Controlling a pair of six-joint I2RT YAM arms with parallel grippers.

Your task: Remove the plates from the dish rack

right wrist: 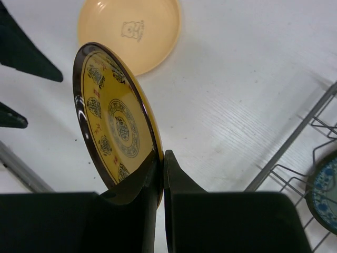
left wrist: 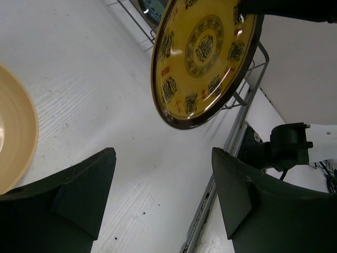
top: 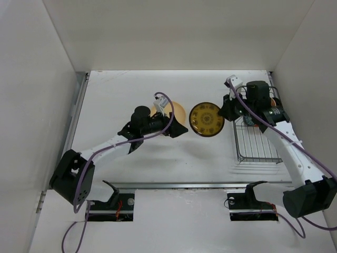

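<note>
My right gripper is shut on the rim of the yellow-patterned plate with a dark rim and holds it above the table, left of the dish rack. The plate shows in the right wrist view, pinched between the fingers, and in the left wrist view. My left gripper is open and empty, just left of that plate. The peach-tan plate lies flat on the table behind the left gripper, also seen in the right wrist view. A light blue patterned plate stands in the rack.
White walls close in the table on the left, back and right. A metal rail runs along the near edge. The rack sits at the right side, under my right arm.
</note>
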